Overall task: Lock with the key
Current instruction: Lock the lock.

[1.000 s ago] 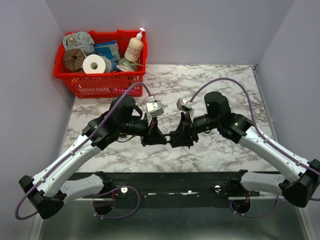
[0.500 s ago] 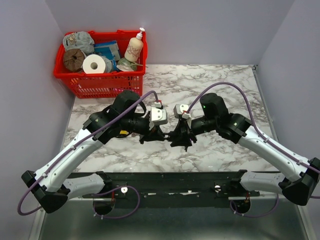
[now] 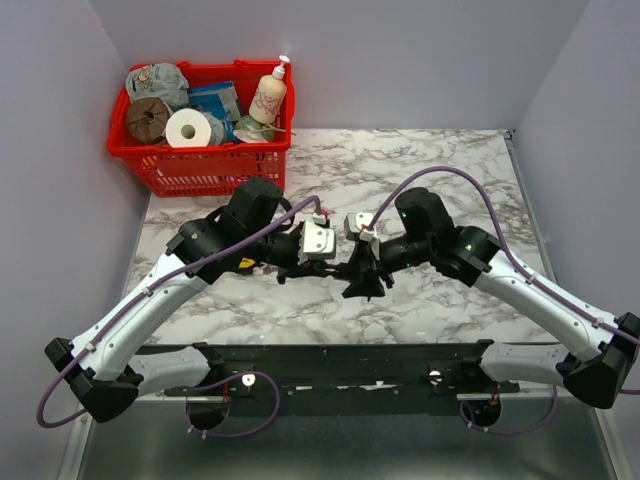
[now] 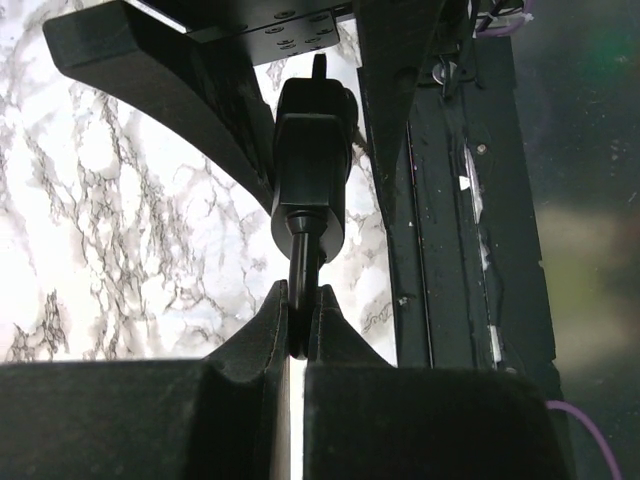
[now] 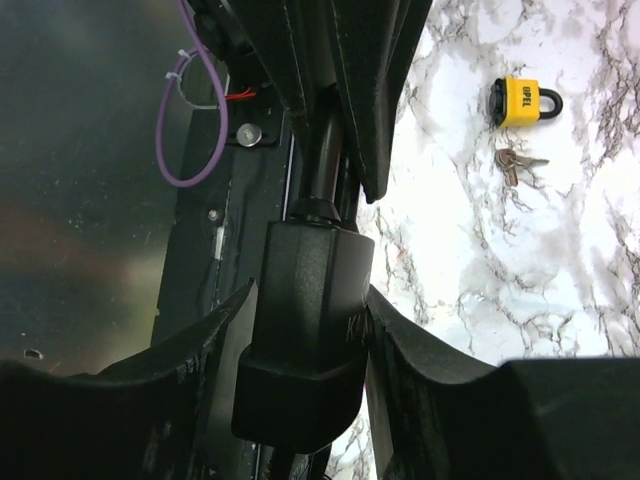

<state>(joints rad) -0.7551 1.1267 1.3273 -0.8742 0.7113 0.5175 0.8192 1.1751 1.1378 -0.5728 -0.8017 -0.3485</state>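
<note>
Two pincers meet over the middle of the tabletop [image 3: 450, 170], and the line between them is what you should watch. Farthest left, under your left forearm, a yellow padlock [image 5: 522, 102] lies flat on the marble with a small bunch of keys [image 5: 515, 160] just beside it, well apart from both pincers and untouched.

Next comes your left pincer [image 4: 300, 315]. Its tips are pressed together on a thin stem [image 4: 300, 265], which looks to be the key's end, though you cannot tell for sure from these views. That stem runs straight into the collar of the black lock [image 4: 312, 170], held clear of the tabletop.

On the far side, your right pincer [image 5: 305, 330] is opening around the flanks of the lock's body. Stem and body share one long axis, running from one pincer to the other, so neither arm has to reach.

The coming move is probably the right pincer closing on the body and the left letting go. Let the left pincer open once the right holds the body firm, and keep the two in line or the stem may bind.
</note>
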